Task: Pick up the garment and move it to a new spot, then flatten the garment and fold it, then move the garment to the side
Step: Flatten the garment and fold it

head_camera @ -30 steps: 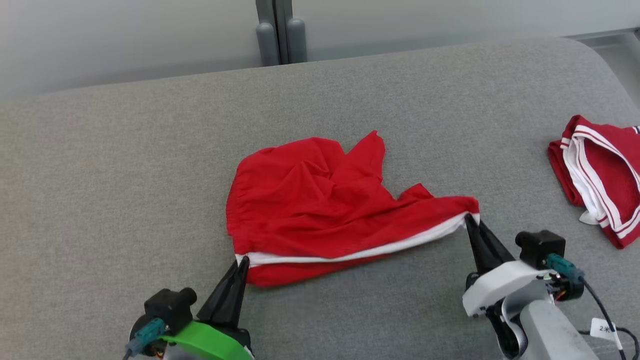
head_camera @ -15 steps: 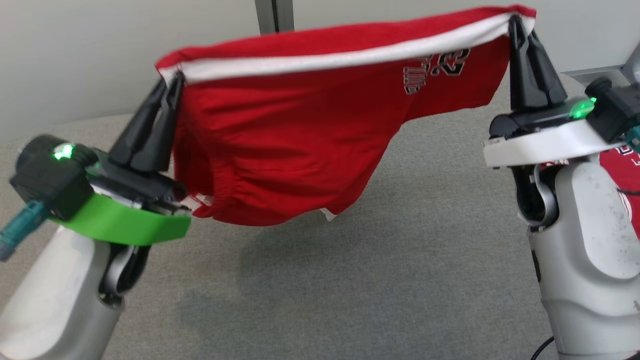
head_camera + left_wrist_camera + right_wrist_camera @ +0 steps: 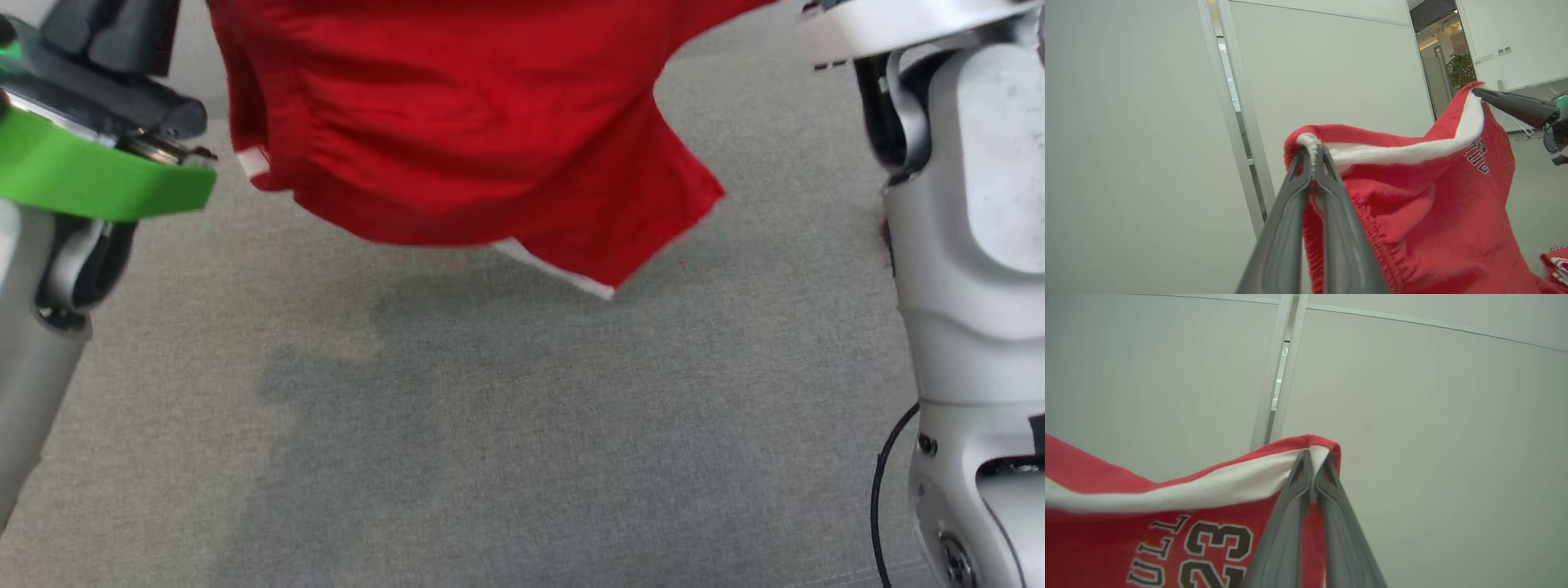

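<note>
The garment (image 3: 473,131) is a pair of red shorts with a white stripe and black lettering, hanging in the air above the grey cushion (image 3: 522,425). Its lower edge dangles free, a white-trimmed corner lowest. My left gripper (image 3: 1312,157) is shut on one end of the white-striped edge of the garment (image 3: 1433,212). At the other end of that edge my right gripper (image 3: 1312,459) is shut on the garment (image 3: 1147,522), beside the number print. The right gripper's fingers (image 3: 1515,107) also appear at the far right of the left wrist view. In the head view both arms reach up past the top edge.
The grey cushion carries the garment's shadow (image 3: 384,384). Another red garment (image 3: 1555,261) with white stripes lies low at the right of the left wrist view. A pale wall with a vertical post (image 3: 1278,371) stands behind.
Both grippers have lifted the garment off the cushion and higher still, so its top edge has left the head view. The garment now hangs stretched between them.
</note>
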`<state>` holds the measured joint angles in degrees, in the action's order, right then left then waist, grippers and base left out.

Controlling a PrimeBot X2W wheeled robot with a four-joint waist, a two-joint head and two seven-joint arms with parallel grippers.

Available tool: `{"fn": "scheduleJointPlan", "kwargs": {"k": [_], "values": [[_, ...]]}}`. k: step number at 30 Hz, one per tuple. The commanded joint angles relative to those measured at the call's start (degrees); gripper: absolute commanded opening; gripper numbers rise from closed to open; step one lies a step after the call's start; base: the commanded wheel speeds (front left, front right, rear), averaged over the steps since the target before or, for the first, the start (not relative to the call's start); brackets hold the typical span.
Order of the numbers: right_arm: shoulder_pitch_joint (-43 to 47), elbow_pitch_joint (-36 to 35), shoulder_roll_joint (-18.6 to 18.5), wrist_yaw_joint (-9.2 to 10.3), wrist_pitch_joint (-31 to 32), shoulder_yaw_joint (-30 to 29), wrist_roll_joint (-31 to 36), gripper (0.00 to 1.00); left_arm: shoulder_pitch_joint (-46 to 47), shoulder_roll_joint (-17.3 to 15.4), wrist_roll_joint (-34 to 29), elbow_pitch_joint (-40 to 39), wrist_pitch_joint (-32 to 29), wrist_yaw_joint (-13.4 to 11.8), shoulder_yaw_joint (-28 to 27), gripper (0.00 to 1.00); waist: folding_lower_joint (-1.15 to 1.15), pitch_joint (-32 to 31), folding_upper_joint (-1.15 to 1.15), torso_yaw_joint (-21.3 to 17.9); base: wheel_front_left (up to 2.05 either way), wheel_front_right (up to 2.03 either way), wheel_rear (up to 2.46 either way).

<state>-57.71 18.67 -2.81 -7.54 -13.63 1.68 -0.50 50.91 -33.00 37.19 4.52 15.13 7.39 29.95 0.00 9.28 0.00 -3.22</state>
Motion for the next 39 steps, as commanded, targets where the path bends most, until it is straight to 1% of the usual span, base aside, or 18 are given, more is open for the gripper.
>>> {"fn": "scheduleJointPlan", "kwargs": {"k": [1,6,8,11,13,15,18,20,21,22,24,29,31,34,37,39], "values": [[-2.1,0.9,-0.2,0.11,-0.4,-0.5,1.2,0.0,1.5,0.1,-0.1,0.9,0.0,0.2,-0.4,0.0,0.0,6.1,0.0,-1.0,0.0,0.0,0.0],[-11.3,6.0,-0.3,0.11,-1.4,-3.1,4.4,0.0,7.8,0.8,-0.6,4.4,0.0,0.2,-3.5,0.0,0.0,11.0,0.0,-1.0,0.0,0.0,0.0],[-13.0,7.2,-0.3,0.11,-1.5,-4.4,5.0,0.0,9.0,1.2,-2.9,4.2,0.0,0.1,-4.8,0.0,0.0,11.9,0.0,-0.8,0.0,0.0,0.0],[-12.6,6.5,-0.3,0.12,-1.6,-4.8,3.7,0.0,6.5,3.3,-3.5,4.6,0.0,0.0,-7.5,0.0,0.0,12.4,0.0,-0.5,0.0,0.0,0.0],[-9.4,6.0,-0.2,0.11,-1.6,-4.1,2.6,0.0,3.4,4.0,-4.3,4.6,0.0,0.0,-7.2,0.0,0.0,12.2,0.0,-0.4,0.0,0.0,0.0],[-6.4,4.8,-0.3,0.12,-1.6,-4.2,1.4,0.0,0.0,5.3,-3.8,4.9,0.0,0.0,-8.5,0.0,0.0,11.5,0.0,-0.4,0.0,0.0,0.0],[0.4,3.7,-0.4,0.12,-1.6,-3.8,-0.5,0.0,-7.3,7.6,-3.5,6.1,0.0,0.0,-9.8,0.0,0.0,10.2,0.0,-0.2,0.0,0.0,0.0],[5.9,3.2,-0.4,0.13,-1.6,-3.3,-2.2,0.0,-12.4,8.7,-4.4,6.7,0.0,0.0,-9.6,0.0,0.0,9.1,0.0,-0.1,0.0,0.0,0.0],[8.7,2.6,-0.4,0.14,-1.6,-3.5,-3.2,0.0,-15.5,10.1,-3.5,7.4,0.0,0.0,-9.8,0.0,0.0,8.6,0.0,-0.1,0.0,0.0,0.0],[11.8,2.1,-0.5,0.18,-1.6,-4.3,-4.2,0.0,-18.4,10.6,-4.4,7.8,0.0,0.0,-8.9,0.0,0.0,7.9,0.0,0.0,0.0,0.0,0.0],[17.3,1.5,-0.4,0.18,-1.6,-5.0,-6.2,0.0,-23.4,12.5,-2.9,8.8,0.0,0.0,-8.4,0.0,0.0,6.8,0.0,0.1,0.0,0.0,0.0],[30.5,2.1,-0.4,0.18,-1.6,-5.5,-7.6,0.0,-34.0,15.7,-2.8,10.4,0.0,0.0,-8.3,0.0,0.0,3.4,0.0,0.3,0.0,0.0,0.0],[35.2,2.3,-0.5,0.19,-1.6,-5.7,-8.7,0.0,-37.7,16.8,-3.2,11.0,0.0,0.0,-9.1,0.0,0.0,1.8,0.0,0.3,0.0,0.0,0.0],[40.8,2.3,-0.5,0.2,-1.6,-5.6,-10.5,0.0,-43.0,18.7,-3.5,11.9,0.0,0.0,-10.5,0.0,0.0,-0.5,0.0,0.1,0.0,0.0,0.0],[45.8,1.7,-0.6,0.3,-1.6,-6.3,-11.6,0.0,-48.2,20.3,-4.4,12.6,0.0,-0.1,-10.6,0.0,0.0,-2.8,0.0,0.0,0.0,0.0,0.0],[48.7,2.2,-0.6,0.33,-1.6,-7.2,-12.3,0.0,-51.3,20.9,-5.0,13.0,0.0,-0.1,-10.3,0.0,0.0,-4.0,0.0,-0.1,0.0,0.0,0.0]]}}
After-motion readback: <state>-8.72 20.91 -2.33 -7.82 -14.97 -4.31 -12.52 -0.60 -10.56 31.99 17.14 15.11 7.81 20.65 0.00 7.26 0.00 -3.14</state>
